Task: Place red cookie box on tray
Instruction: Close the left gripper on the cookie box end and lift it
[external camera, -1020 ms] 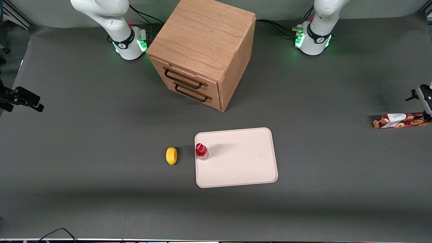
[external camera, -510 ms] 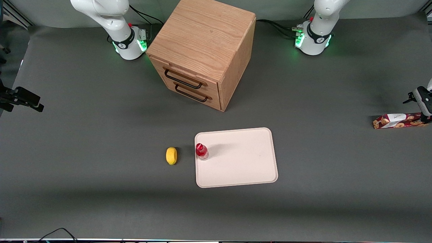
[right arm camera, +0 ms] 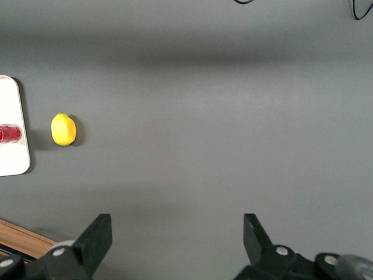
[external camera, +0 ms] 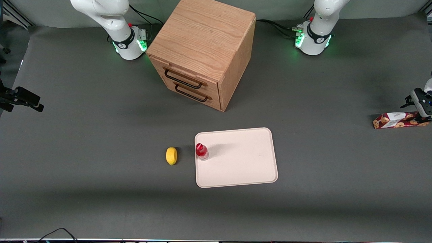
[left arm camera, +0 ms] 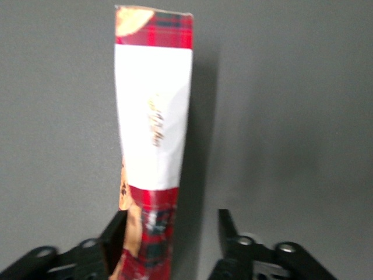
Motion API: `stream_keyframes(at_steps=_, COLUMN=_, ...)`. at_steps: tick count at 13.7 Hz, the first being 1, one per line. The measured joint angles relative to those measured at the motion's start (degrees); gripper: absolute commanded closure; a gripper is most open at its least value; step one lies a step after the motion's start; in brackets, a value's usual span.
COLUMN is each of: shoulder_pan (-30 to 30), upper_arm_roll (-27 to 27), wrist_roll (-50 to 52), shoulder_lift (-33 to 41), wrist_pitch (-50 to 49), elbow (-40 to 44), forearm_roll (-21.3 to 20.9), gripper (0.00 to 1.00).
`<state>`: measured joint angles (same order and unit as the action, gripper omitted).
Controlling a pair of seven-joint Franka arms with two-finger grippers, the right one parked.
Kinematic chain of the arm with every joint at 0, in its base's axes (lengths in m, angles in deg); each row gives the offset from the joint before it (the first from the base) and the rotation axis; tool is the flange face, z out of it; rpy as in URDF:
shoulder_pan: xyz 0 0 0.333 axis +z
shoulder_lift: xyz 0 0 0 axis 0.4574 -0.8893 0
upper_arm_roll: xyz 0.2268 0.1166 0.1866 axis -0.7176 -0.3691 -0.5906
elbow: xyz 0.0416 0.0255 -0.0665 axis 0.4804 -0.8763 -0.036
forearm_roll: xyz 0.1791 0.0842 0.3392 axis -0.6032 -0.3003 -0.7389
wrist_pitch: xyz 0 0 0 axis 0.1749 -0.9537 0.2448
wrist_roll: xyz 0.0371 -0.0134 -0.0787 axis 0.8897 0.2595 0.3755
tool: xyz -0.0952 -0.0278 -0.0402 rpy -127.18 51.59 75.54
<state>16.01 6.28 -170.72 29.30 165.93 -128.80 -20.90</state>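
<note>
Surface (external camera: 84,189): dark grey mat, carrying all items listed.

Cookie box (external camera: 395,120): long, thin, dark red with cookie pictures and a white label patch. Lies flat on the surface at the working arm's end, well apart from the tray, at about 2 o'clock from it in the front view. In the left wrist view the cookie box (left arm camera: 152,122) runs lengthwise away from the claw, its near end between the two fingers.

Claw (external camera: 420,108): down at the cookie box's outer end, at the edge of the front view. In the left wrist view the claw (left arm camera: 172,242) stands spread, one finger (left arm camera: 115,236) touching or just beside one long side of the box, the other finger (left arm camera: 228,233) apart from the opposite side with a strip of grey surface showing between (not clamped on anything).

Tray (external camera: 243,165): flat, pale beige, rounded corners, low rim; near the middle of the surface, nearer the front camera than the cabinet.

Bottle (external camera: 201,151): small, red-capped, upright on the tray just inside the short edge toward the parked arm's end.

Lemon (external camera: 171,155): yellow, on the surface at 9 o'clock from the bottle, just off the tray.

Cabinet (external camera: 202,47): wooden, two drawers with dark handles, at 11 o'clock from the tray.
</note>
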Motion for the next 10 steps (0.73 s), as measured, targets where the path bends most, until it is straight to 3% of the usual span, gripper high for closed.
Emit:
stream_keyframes(at_steps=6, shoulder_pan=-1.7, upper_arm_roll=0.3, wrist_roll=-0.3, shoulder_lift=0.0, wrist_pitch=1.0, elbow=0.6, forearm_roll=0.0, gripper=1.00)
stream_keyframes(at_steps=10, shoulder_pan=-2.9, upper_arm_roll=0.4, wrist_roll=-0.3, shoulder_lift=0.4, wrist_pitch=-1.4, elbow=5.7, forearm_roll=0.0, gripper=1.00)
